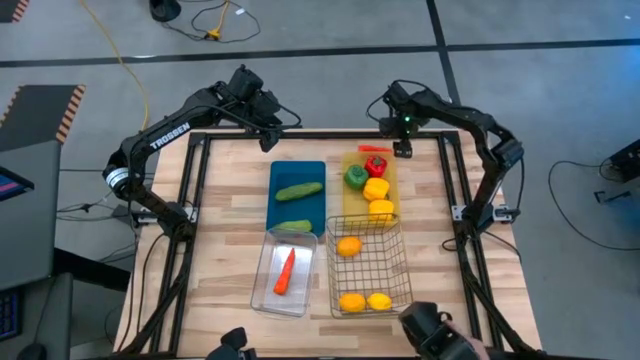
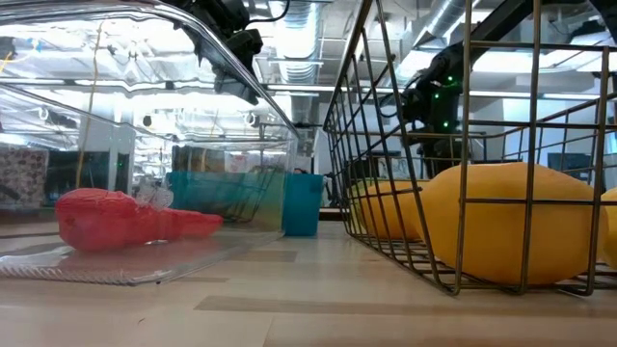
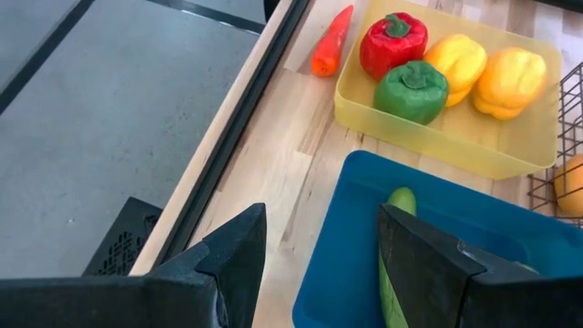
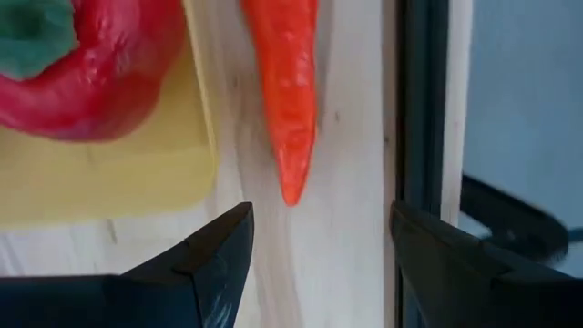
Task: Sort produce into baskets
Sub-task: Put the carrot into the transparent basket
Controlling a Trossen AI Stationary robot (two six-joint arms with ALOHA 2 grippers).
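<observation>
High view: the wooden surface (image 1: 230, 200) carries four receptacles grouped at its centre, with bare wood on the left and right sides. The blue tray (image 1: 298, 172) holds two green cucumbers (image 1: 298, 191); the yellow tray (image 1: 386, 172) just beside it holds a red bell pepper (image 1: 376, 165), a green bell pepper (image 1: 355, 177) and two yellow bell peppers (image 1: 376, 188). Nearer the front, the clear plastic bin (image 1: 268, 285) holds one orange carrot (image 1: 286, 271), and the wire-mesh basket (image 1: 395, 265) holds two oranges (image 1: 349, 246) and a lemon (image 1: 379, 301).

A second carrot (image 4: 284, 91) lies loose on the wood in the narrow strip between the yellow tray's far edge and the black frame rail (image 4: 421, 100).

The right hand (image 4: 319, 246) hovers directly over that strip, its fingers spread and empty, the carrot tip lying just ahead of the gap between them. The left hand (image 3: 321, 251) hangs above the far edge of the blue tray, fingers parted, gripping nothing.
</observation>
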